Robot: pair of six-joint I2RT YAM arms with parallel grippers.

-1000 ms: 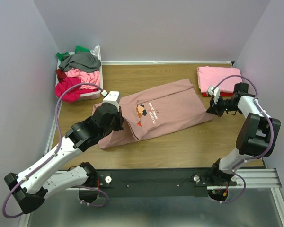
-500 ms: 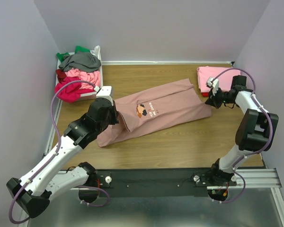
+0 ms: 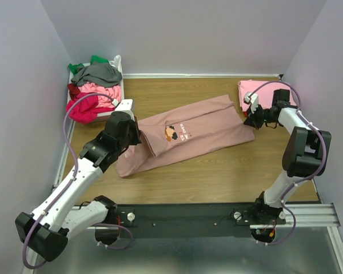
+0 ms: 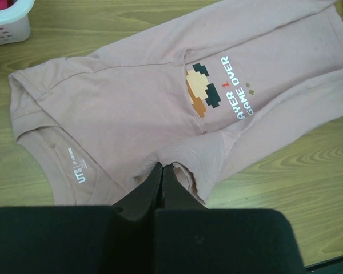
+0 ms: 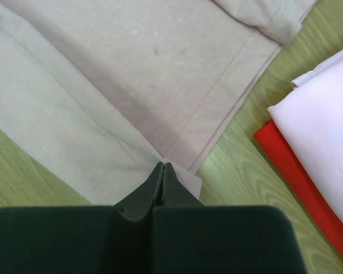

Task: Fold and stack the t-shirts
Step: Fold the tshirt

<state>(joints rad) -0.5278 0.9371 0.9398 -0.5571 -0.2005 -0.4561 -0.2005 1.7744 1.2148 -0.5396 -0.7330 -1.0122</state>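
Note:
The dusty-pink t-shirt (image 3: 206,128) with a pixel-art print (image 4: 204,91) lies slantwise across the wooden table, partly folded lengthwise. My left gripper (image 3: 135,137) (image 4: 162,166) is shut on a pinch of cloth at the shirt's collar end, beside the neck label (image 4: 79,169). My right gripper (image 3: 249,121) (image 5: 163,164) is shut on the hem corner at the other end. More t-shirts (image 3: 94,91), grey, green, red and bright pink, are heaped in the basket at back left. A folded pink tee (image 3: 256,91) (image 5: 326,108) lies on a folded red one (image 5: 300,174) at back right.
The white basket (image 3: 123,85) (image 4: 11,25) stands against the left wall. Purple walls close in the back and both sides. The folded stack lies just behind my right gripper. Bare wood (image 3: 217,177) lies between the shirt and the black rail at the near edge.
Both grippers have moved toward the back of the table with the cloth in them. The left has drawn the collar end back and left, and the right has carried the hem corner toward the folded stack.

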